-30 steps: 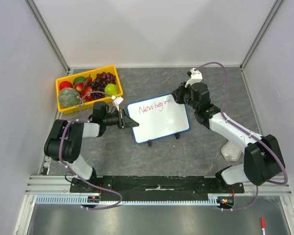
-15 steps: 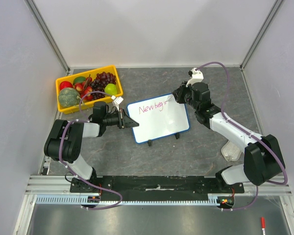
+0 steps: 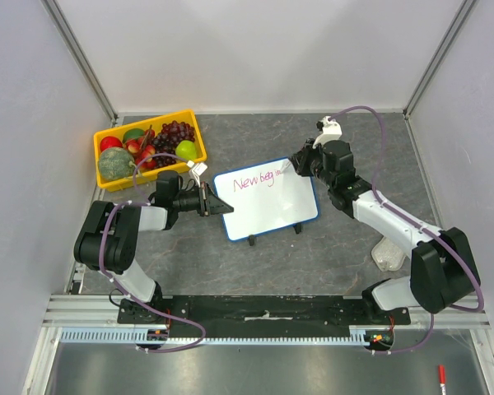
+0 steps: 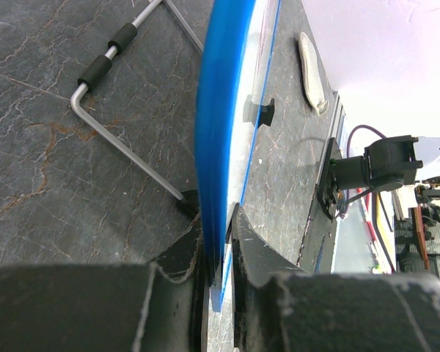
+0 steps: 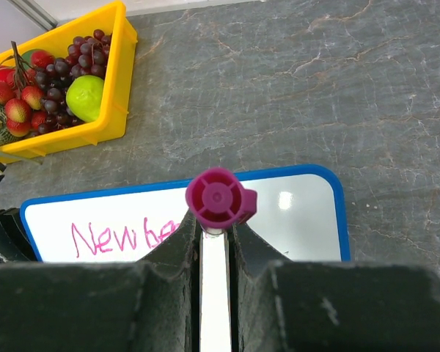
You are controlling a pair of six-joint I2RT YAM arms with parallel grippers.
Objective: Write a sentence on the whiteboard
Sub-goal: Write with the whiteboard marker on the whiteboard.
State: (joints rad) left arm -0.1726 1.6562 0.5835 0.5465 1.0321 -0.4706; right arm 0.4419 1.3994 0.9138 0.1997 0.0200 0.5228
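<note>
I am looking at the small white board with the thin blue rounded frame [image 3: 265, 199], which is standing near the middle of the grey stone-patterned table [image 3: 329, 255] and leaning back on a bent metal wire stand [image 4: 125, 143]. The left gripper [image 3: 218, 206] is reaching in from the left side. Its fingers are standing narrow and pinching the board's left edge, with the blue frame running straight between them in the left wrist view.

The right gripper [image 3: 295, 162] is hovering over the board's far right corner. Its fingers are closed tightly around a white-barrelled marker with a magenta end cap [image 5: 218, 199]. The marker is pointing down toward the upper part of the board. In the right wrist view the cap is covering the tip, so I cannot tell whether the tip is touching the surface.

The pink-red handwritten line [image 3: 255, 180] is running along the board's far edge. It is reading "New begi", followed by a few short strokes I cannot make out.

A yellow plastic tray [image 3: 105, 183] is sitting at the far left corner of the table, close to the board, and is holding dark grapes, a green apple and other fruit.
</note>
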